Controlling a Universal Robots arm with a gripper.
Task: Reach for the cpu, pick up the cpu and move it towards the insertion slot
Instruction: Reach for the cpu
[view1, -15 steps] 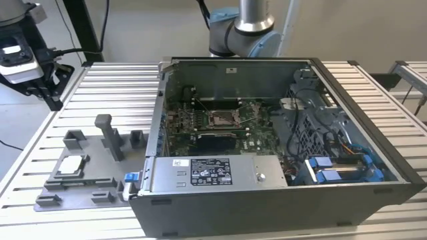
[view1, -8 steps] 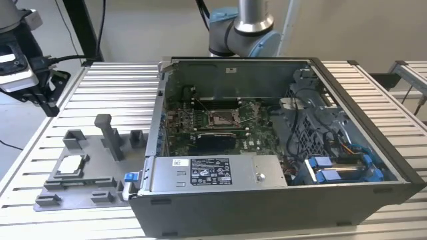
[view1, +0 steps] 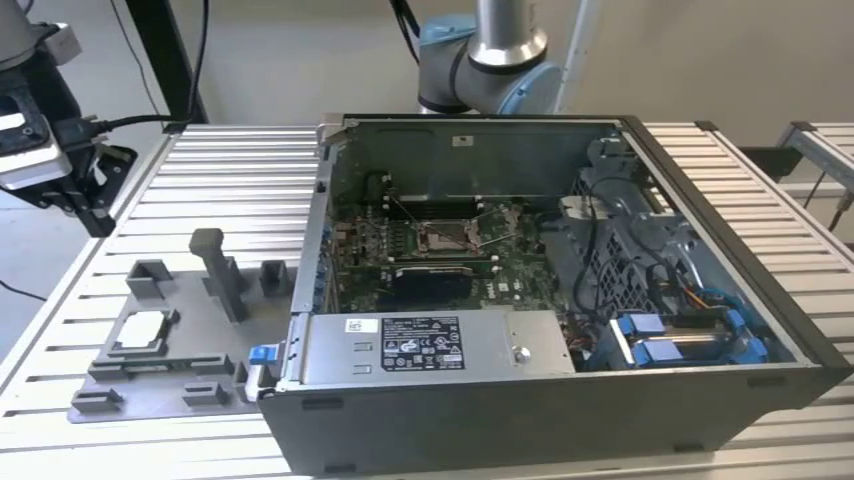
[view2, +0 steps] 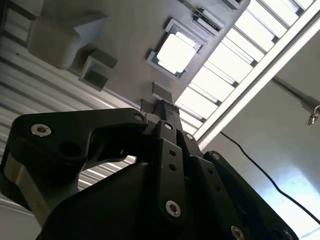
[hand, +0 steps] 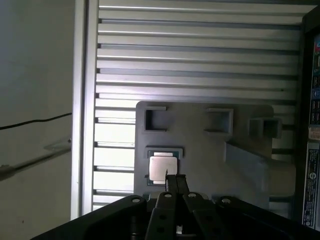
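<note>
One cpu (hand: 163, 168) lies in one fixture (hand: 200, 150); one gripper (hand: 175, 178) (pinched together) hangs apart

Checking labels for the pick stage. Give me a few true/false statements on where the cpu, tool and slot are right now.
1. The cpu lies in a recess of the grey fixture, outside the computer case. True.
2. The tool is holding the cpu. False: it holds nothing, and the cpu lies flat in the fixture.
3. The insertion slot sits inside the open case, on the green board. True.
4. The fixture stands to the exterior view's right of the case. False: it stands to the exterior view's left.
</note>
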